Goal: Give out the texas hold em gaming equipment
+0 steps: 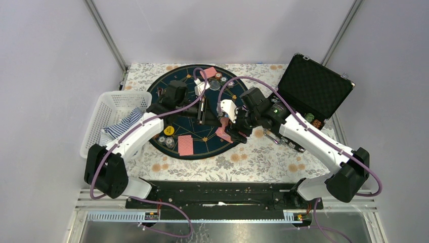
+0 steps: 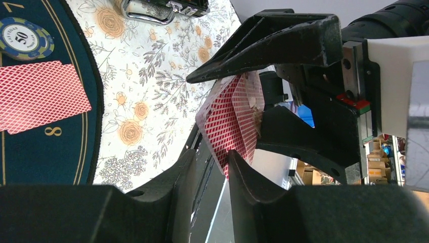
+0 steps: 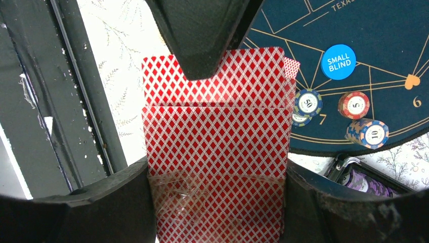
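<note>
Red-backed playing cards sit as a small stack in the right claw, whose two fingers press the stack's long edges from either side. Clear wrap crinkles over the end nearest the wrist. We see the stack held up off the flower-patterned tabletop, just beside the rim of the round dark-blue mat.

The left claw meets the stack from the opposite end. In the right wrist view one of its black fingers lies across the face of the far end. In the left wrist view its jaws stand narrowed, with a corner of the cards dipping between them and resting against one finger. A slit of gap shows there, so we cannot tell whether it pinches a card. From above, both claws come together over the mat's right half.

Elsewhere on the mat we see a blue button marked SMALL BLIND, striped chips close to the rim, and a yellow button beside a face-down card on the near side. An open black case stands at the right. A white basket on the left holds a striped cloth.
</note>
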